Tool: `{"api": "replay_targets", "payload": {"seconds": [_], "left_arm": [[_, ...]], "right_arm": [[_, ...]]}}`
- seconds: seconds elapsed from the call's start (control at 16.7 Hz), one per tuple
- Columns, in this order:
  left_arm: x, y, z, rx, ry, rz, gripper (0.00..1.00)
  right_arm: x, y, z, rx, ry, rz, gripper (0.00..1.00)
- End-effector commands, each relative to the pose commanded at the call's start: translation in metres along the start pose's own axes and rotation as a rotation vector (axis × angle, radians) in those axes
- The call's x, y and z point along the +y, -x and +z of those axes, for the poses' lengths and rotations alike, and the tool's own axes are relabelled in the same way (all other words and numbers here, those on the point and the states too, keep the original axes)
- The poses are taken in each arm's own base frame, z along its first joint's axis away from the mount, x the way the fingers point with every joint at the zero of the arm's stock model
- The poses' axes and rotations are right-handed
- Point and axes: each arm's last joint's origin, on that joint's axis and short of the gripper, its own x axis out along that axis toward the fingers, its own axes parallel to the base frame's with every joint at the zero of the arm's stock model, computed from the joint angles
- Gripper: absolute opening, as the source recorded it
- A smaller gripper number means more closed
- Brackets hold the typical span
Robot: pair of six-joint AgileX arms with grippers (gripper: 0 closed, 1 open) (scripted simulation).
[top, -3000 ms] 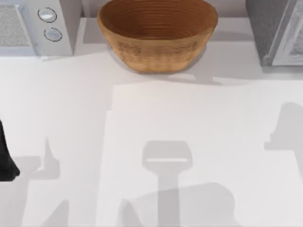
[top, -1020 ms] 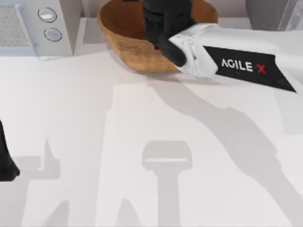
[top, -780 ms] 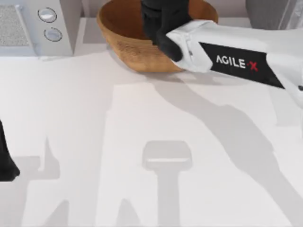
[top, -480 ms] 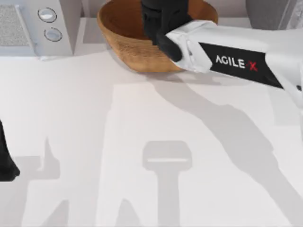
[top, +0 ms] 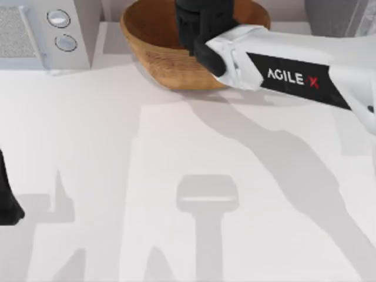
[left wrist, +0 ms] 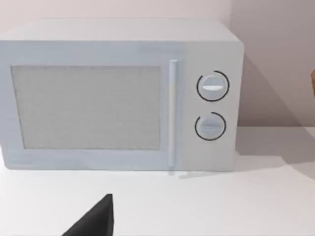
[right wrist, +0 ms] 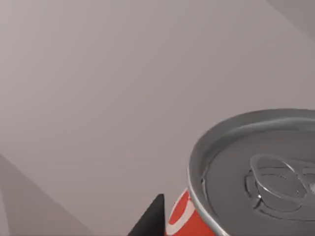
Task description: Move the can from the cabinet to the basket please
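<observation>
Above the basket (top: 154, 35) at the frame's upper middle, the right gripper (top: 202, 26) clamps the can (right wrist: 256, 182), upright, directly over the bowl.

White and red lettering reading "AGILE X" on a black panel of the right arm (top: 294, 73).

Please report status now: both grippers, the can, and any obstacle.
Right gripper over the basket, can at its fingers. Left arm parked at table's left edge. No obstacle seen.
</observation>
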Motion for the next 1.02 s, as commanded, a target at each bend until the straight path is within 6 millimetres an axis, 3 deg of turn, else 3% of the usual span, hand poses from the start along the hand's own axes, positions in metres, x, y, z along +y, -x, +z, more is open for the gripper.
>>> {"api": "replay_targets", "payload": {"seconds": [0.24, 0.3, 1.02], "left_arm": [[0.0, 0.0, 0.0, 0.0, 0.0, 0.0, 1.0], [0.0, 0.0, 0.0, 0.0, 0.0, 0.0, 1.0], [0.0, 0.0, 0.0, 0.0, 0.0, 0.0, 1.0]], "right_arm": [[0.0, 0.0, 0.0, 0.0, 0.0, 0.0, 0.98], [0.0, 0.0, 0.0, 0.0, 0.0, 0.0, 1.0], [0.0, 0.0, 0.0, 0.0, 0.0, 0.0, 1.0]]}}
